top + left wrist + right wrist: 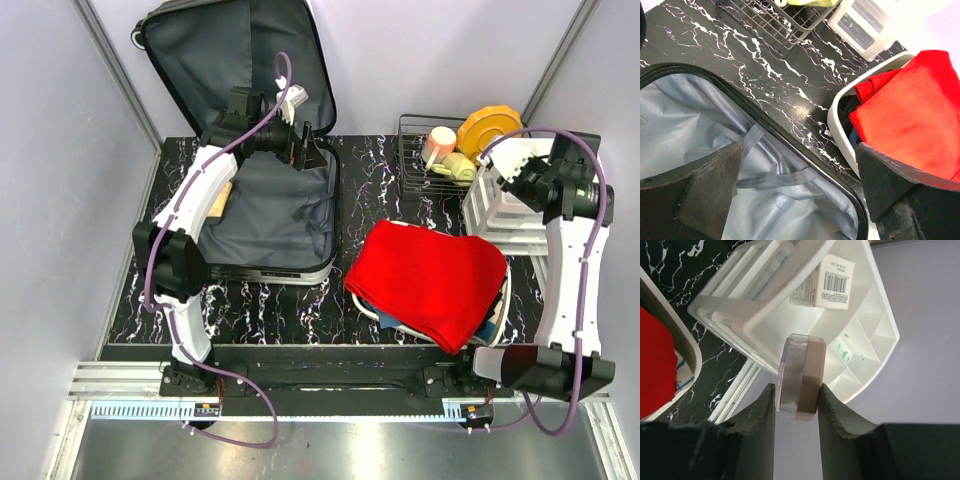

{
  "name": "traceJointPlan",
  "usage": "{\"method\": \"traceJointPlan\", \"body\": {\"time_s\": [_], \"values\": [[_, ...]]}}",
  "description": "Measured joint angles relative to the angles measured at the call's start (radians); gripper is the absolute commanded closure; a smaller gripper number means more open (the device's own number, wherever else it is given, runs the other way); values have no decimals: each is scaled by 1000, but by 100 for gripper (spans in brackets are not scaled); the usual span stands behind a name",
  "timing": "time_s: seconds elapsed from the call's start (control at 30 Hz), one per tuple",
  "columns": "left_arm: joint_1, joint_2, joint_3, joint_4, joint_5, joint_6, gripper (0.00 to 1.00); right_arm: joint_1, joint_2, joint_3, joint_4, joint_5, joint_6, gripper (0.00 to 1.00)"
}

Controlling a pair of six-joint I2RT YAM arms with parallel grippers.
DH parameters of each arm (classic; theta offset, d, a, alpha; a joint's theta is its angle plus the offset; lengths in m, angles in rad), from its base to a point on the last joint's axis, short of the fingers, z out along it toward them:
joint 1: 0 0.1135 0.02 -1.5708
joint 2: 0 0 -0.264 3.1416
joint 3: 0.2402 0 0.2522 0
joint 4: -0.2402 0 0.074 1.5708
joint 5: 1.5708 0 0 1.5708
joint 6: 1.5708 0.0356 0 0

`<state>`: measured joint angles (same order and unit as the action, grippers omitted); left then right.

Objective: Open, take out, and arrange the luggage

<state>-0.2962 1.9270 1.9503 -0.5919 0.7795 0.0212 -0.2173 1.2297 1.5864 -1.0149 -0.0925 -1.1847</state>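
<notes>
2 arms, and the greater risk sits with the right one. The right fingers are closed partway on a small flat compact with a clear lid and tan base, pinched across its faces near the tips, most of it sticking out beyond them. In the wrist view it hangs over the edge of the white plastic drawer organiser, not far from the white plastic basin. With so shallow a hold on smooth plastic, a quick swing or a knock against a divider could twist the compact loose. It would then likely drop into the organiser's top tray rather than onto the black marble-patterned table. Let go at this tilt, it could also land on edge, or against the small white carton with a barcode.

The left fingers are spread fully wide and hold nothing. They hover over the right rim of the large hard-shell suitcase with dark grey fabric lining, which lies open at the left of the table with its lid propped against the back wall. A descent here could snag the grey elastic strap or strike the rim, and a nudge might bring the upright lid down. The red cloth heaped in the basin overhangs its rim, so a passing arm could drag it out.
</notes>
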Motion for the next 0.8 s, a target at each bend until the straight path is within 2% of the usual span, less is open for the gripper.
{"method": "traceJointPlan", "body": {"time_s": [0.23,0.6,0.67,0.73,0.8], "values": [[0,-17,-36,11,-2,-9,1,-52,121,-2,51,-7,-74,100],[3,-86,-137,18,-35,-15,1,-74,193,-45,145,-57,-186,100],[6,-92,-139,19,-40,-15,1,-74,199,-64,169,-68,-204,88],[8,-92,-139,20,-44,-15,1,-74,202,-86,184,-79,-219,83],[10,-92,-140,19,-49,-15,1,-74,209,-100,188,-87,-231,75]]}}
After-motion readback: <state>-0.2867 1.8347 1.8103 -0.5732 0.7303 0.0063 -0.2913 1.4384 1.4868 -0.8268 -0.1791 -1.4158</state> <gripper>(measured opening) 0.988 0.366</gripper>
